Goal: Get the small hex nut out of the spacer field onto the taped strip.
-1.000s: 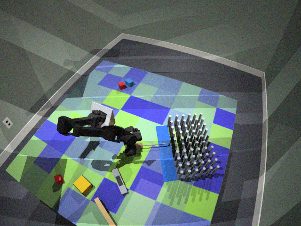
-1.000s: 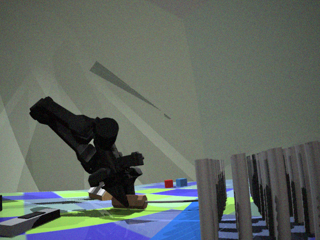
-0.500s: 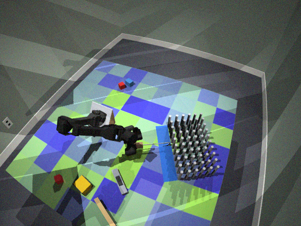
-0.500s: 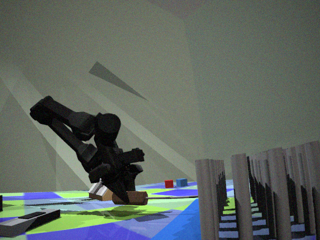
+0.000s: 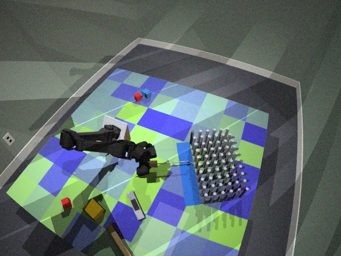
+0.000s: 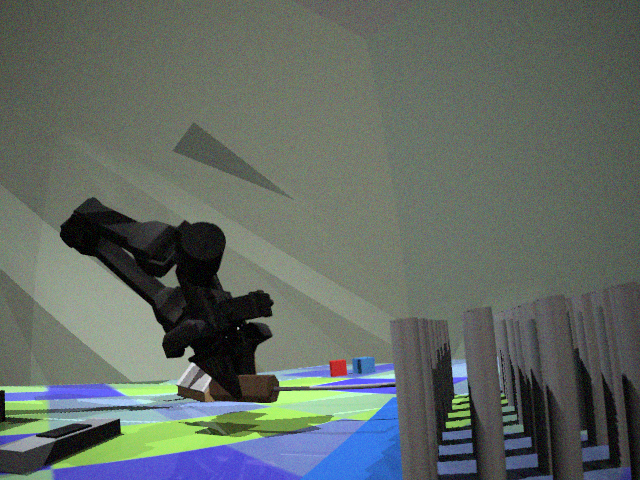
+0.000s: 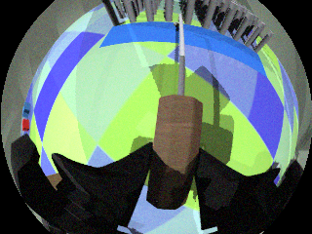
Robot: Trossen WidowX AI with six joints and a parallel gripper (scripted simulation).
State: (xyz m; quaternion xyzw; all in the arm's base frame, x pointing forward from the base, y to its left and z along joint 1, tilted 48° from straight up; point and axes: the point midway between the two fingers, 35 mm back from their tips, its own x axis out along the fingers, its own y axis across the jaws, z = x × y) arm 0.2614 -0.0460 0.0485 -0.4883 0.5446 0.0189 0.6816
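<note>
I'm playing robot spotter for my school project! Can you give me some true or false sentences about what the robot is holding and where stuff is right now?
1. The end effector is shut on the brown handle of the hook tool. True.
2. The tool's thin metal rod points toward the standing spacers. True.
3. The rod's tip is far away from the blue strip. False: in the top view the tip lies over the strip, at the field's front edge.
4. The red cube and blue cube sit inside the spacer field. False: they sit side by side far from it.
5. Several spacers have fallen over. False: all that show stand upright.
</note>
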